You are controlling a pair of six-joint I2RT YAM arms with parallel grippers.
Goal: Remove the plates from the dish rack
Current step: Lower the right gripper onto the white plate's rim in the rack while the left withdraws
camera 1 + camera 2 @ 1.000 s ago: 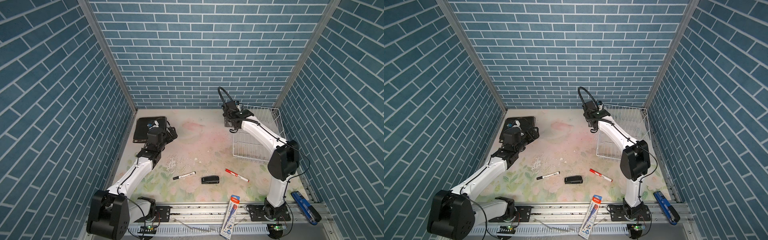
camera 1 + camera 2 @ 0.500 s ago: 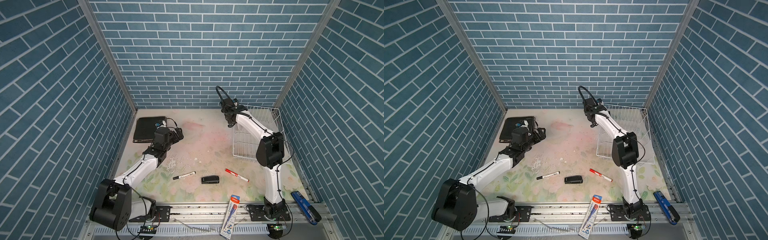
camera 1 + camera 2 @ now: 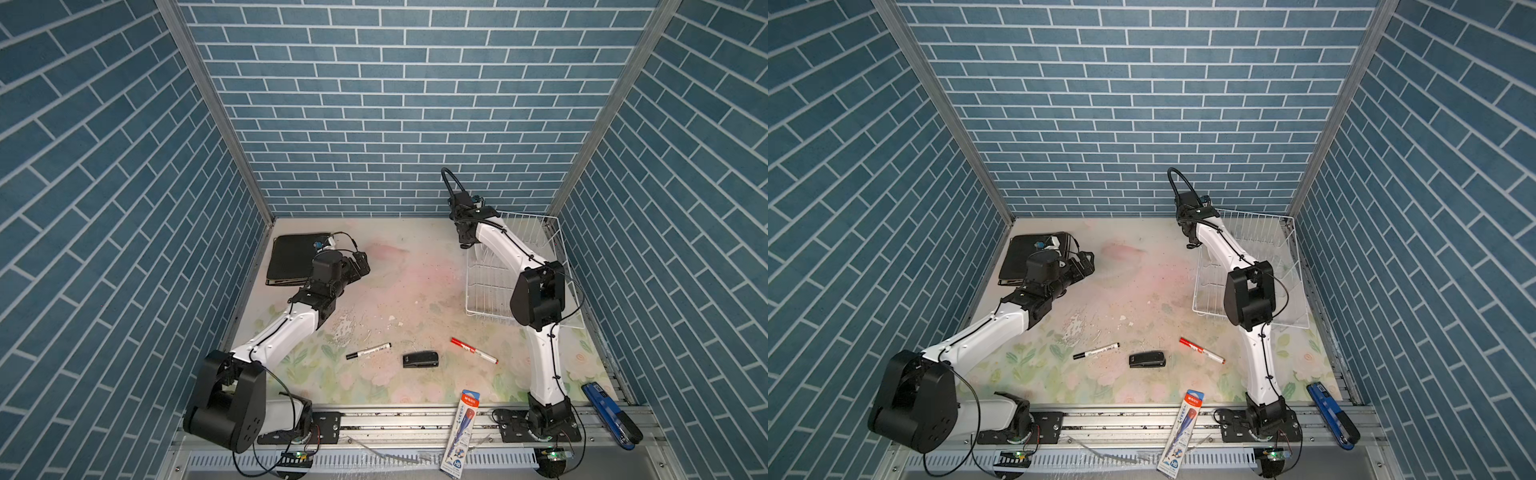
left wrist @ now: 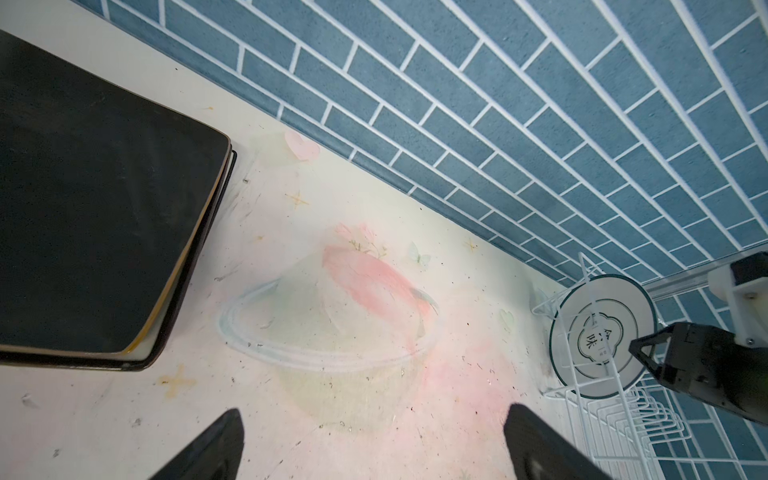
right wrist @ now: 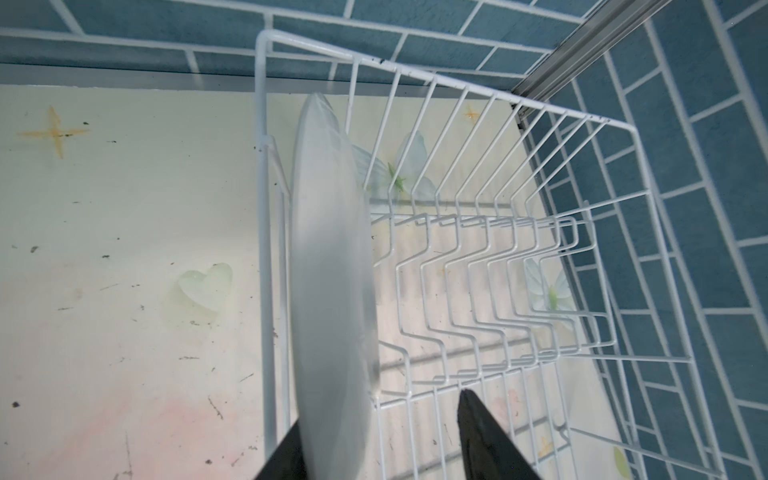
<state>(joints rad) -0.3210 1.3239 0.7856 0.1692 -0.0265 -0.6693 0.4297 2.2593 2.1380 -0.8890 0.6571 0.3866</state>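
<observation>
A black book or folder (image 4: pixel 95 232) lies at the back left of the table. My left gripper (image 3: pixel 363 264) (image 3: pixel 1088 262) (image 4: pixel 374 409) hovers open just right of the book or folder, holding nothing. The white wire dish rack (image 3: pixel 552 232) (image 3: pixel 1258 232) (image 5: pixel 457 85) stands at the back right. One round white plate (image 4: pixel 582 332) (image 5: pixel 332 270) stands upright at its left end. My right gripper (image 3: pixel 465 245) (image 3: pixel 1190 245) (image 5: pixel 380 407) straddles that plate's top edge. One finger is against the plate, the other finger (image 5: pixel 478 424) is a gap away.
Near the front lie a black marker (image 3: pixel 368 351), a black stapler (image 3: pixel 420 359) and a red pen (image 3: pixel 473 356). A pencil packet (image 3: pixel 461 432) and a blue tool (image 3: pixel 611 419) rest on the front rail. Brick walls close in the back and both sides.
My left gripper has drawn away from the black book or folder towards the right, staying open. My right gripper's jaws have narrowed around the round plate, and that arm's elbow has swung.
</observation>
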